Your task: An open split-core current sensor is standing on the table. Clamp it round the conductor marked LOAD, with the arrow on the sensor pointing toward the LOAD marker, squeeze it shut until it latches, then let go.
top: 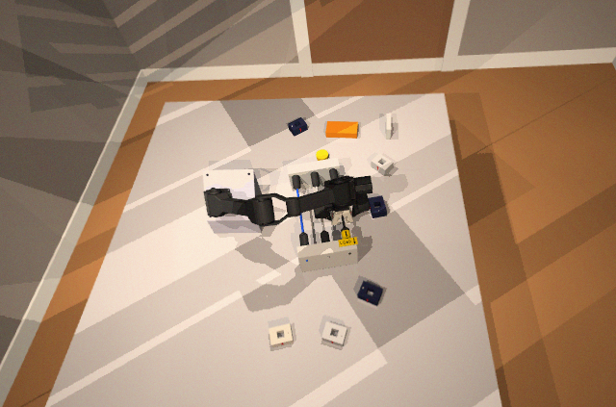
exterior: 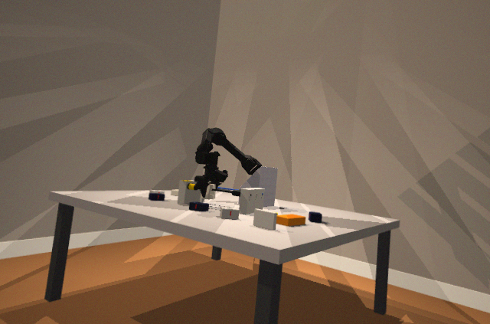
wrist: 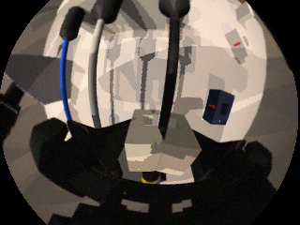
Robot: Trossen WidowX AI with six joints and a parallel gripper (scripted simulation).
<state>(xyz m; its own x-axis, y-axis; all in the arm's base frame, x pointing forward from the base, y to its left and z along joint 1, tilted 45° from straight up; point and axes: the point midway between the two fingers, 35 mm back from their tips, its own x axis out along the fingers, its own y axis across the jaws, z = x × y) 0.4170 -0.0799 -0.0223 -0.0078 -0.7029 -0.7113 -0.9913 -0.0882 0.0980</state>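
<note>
The pale beige split-core sensor (top: 342,216) (wrist: 161,152) is around the black conductor (wrist: 172,66), the one that runs to the yellow LOAD marker (top: 347,241). Its two halves stand close together, with a seam down the middle in the wrist view. Whether it is latched cannot be told, and its arrow cannot be made out. My gripper (wrist: 157,125) is low over the conductors and shut on the sensor, with one dark finger on each side of it.
A blue conductor (wrist: 63,80) and a grey conductor (wrist: 93,75) run beside the black one, between two pale terminal blocks (top: 328,259) (top: 314,166). A navy sensor (top: 377,206) (wrist: 218,107) lies close to the arm. An orange block (top: 342,129) and an upright white plate (top: 389,125) stand farther back.
</note>
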